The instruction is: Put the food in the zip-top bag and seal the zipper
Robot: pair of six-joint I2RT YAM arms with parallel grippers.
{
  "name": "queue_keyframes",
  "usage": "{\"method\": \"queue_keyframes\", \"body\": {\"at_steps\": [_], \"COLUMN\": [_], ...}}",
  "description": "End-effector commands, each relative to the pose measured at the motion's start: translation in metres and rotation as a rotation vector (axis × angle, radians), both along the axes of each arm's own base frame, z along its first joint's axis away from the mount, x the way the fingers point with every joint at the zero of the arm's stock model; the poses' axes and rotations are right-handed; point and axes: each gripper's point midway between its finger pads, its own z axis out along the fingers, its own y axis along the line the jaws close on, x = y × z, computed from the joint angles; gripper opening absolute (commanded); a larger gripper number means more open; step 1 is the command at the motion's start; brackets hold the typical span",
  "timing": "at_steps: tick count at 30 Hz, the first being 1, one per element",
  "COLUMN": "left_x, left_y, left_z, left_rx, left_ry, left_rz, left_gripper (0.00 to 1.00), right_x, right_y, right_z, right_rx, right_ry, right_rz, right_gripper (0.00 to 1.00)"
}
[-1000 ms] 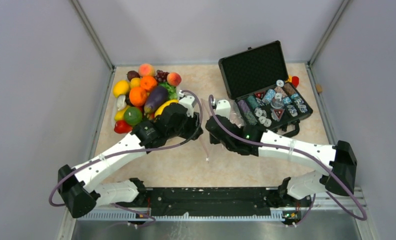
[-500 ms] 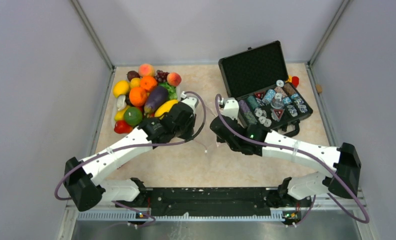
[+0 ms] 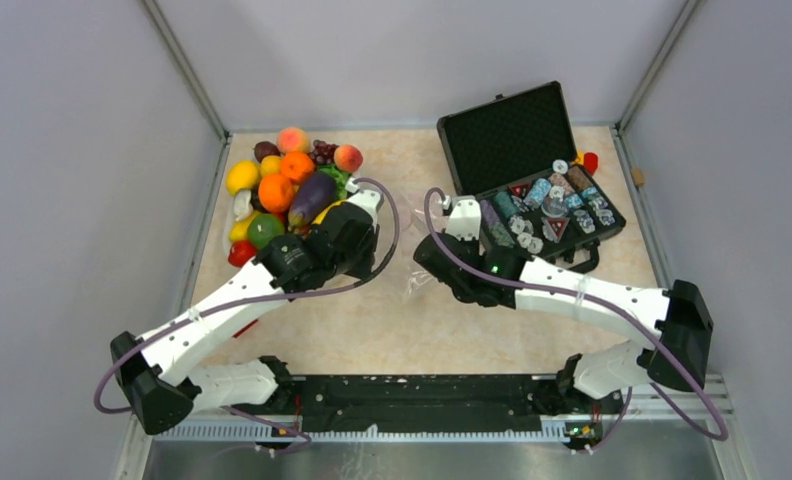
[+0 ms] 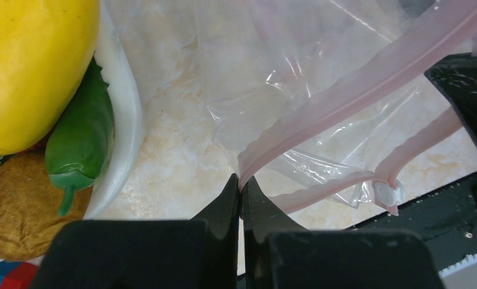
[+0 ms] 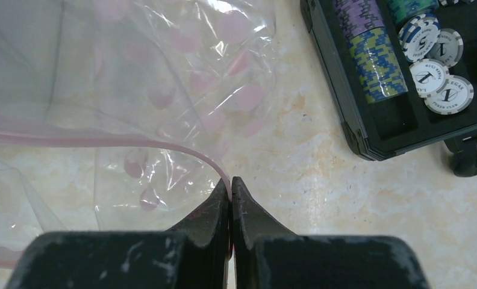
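The clear zip-top bag [image 3: 415, 282] hangs between my two grippers. My left gripper [image 4: 241, 182] is shut on one lip of the pink zipper [image 4: 356, 78]. My right gripper [image 5: 230, 182] is shut on the other lip [image 5: 103, 140]. The mouth gapes, and a white slider [image 4: 383, 194] sits at its end. The bag [image 5: 164, 72] looks empty. The food is heaped in a white basin [image 3: 226, 236]: eggplant [image 3: 312, 195], peach [image 3: 348, 157], lettuce [image 3: 339, 180] and a yellow fruit [image 4: 31, 66] just left of my left gripper [image 3: 375, 252]. My right gripper [image 3: 434, 264] is close beside the left one.
An open black case [image 3: 532, 180] of chips and dice stands at the back right, close to my right wrist. The basin rim [image 4: 127, 120] and a green pepper [image 4: 82, 144] lie just left of the bag. Grey walls close in three sides.
My left gripper has moved a little left toward the basin and closed on the zipper. My right gripper has shifted a little right and back. The bag has come along, and its mouth has spread.
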Motion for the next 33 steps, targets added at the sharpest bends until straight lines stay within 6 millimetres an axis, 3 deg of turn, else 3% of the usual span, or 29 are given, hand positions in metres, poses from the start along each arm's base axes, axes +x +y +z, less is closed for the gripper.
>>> {"method": "queue_keyframes", "body": {"at_steps": [1, 4, 6, 11, 16, 19, 24, 29, 33], "left_x": [-0.006, -0.009, -0.004, 0.003, 0.001, 0.004, 0.007, 0.014, 0.016], "left_y": [-0.02, -0.039, -0.045, -0.054, -0.08, -0.087, -0.074, -0.036, -0.017], "left_z": [0.02, 0.025, 0.021, 0.013, 0.015, 0.008, -0.003, -0.001, -0.003], "left_rx": [-0.124, -0.201, -0.215, -0.232, -0.334, -0.329, -0.278, -0.164, -0.126], "left_ry": [-0.039, -0.037, -0.038, -0.031, -0.031, -0.009, -0.007, -0.056, -0.082], "left_rz": [-0.102, -0.171, -0.163, -0.154, -0.235, -0.244, -0.182, -0.058, 0.0], "left_gripper": [0.0, 0.0, 0.0, 0.0, 0.0, 0.0, 0.0, 0.0, 0.0], "right_x": [0.003, -0.004, -0.008, -0.016, -0.027, -0.03, -0.026, -0.013, -0.007], "right_y": [-0.01, 0.015, 0.019, 0.011, 0.003, -0.003, 0.003, 0.017, 0.027], "right_z": [0.031, 0.049, 0.058, 0.074, 0.099, 0.099, 0.079, 0.052, 0.045], "right_rx": [0.038, 0.176, 0.229, 0.255, 0.269, 0.242, 0.185, 0.129, 0.149], "right_ry": [-0.062, -0.074, -0.076, -0.08, -0.104, -0.09, -0.065, -0.048, -0.046], "right_rz": [-0.013, 0.114, 0.141, 0.127, 0.132, 0.131, 0.117, 0.088, 0.088], "right_gripper": [0.0, 0.0, 0.0, 0.0, 0.0, 0.0, 0.0, 0.0, 0.0]}}
